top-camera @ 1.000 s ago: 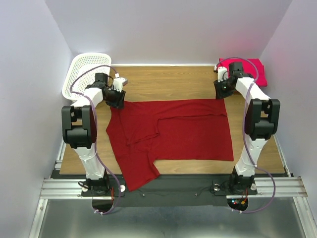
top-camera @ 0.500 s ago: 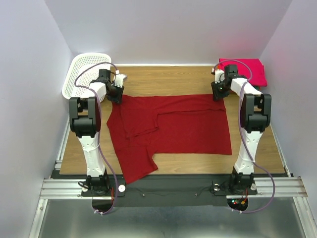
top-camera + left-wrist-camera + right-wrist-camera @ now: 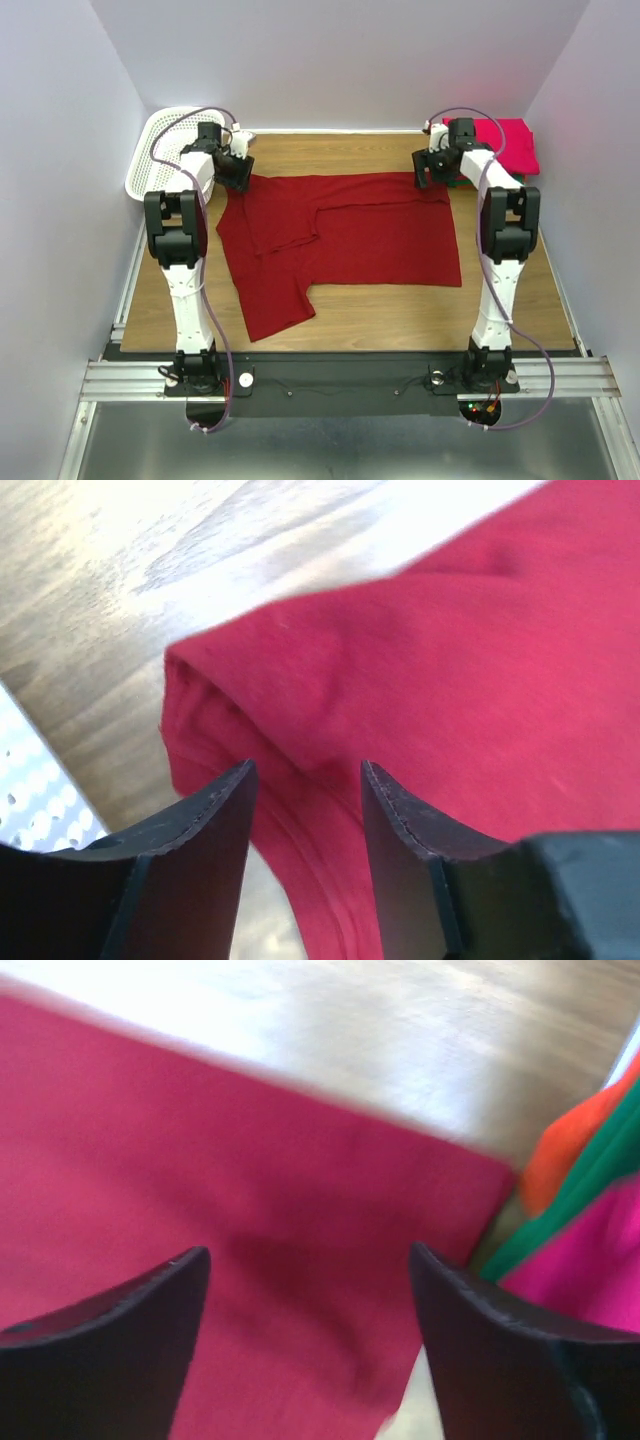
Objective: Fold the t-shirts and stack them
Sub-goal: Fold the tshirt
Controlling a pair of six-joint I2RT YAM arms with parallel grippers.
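Wooden table [image 3: 400,312], crimson shirt [image 3: 370,232] pulled farther back, jaws now parted

Matt crimson cloth t-shirt [image 3: 380,240] on a smooth, lightly glossy wooden table [image 3: 400,318].

The big dark red t-shirt [image 3: 340,235] lies spread out in the middle of the table [image 3: 340,152], mostly flat. Its far edge runs straight from side to side. On the 9 o'clock side part of it is folded over, so a step-shaped edge shows on top. One loose part sticks out toward 7 o'clock, near the front edge. At 1 o'clock, in the far corner, the other shirts are folded and stacked. The pink t-shirt [image 3: 510,145] is on top. The orange t-shirt [image 3: 572,1132] and the green t-shirt [image 3: 565,1222] peek out at the side. The red shirt's far corner lies just beside them.
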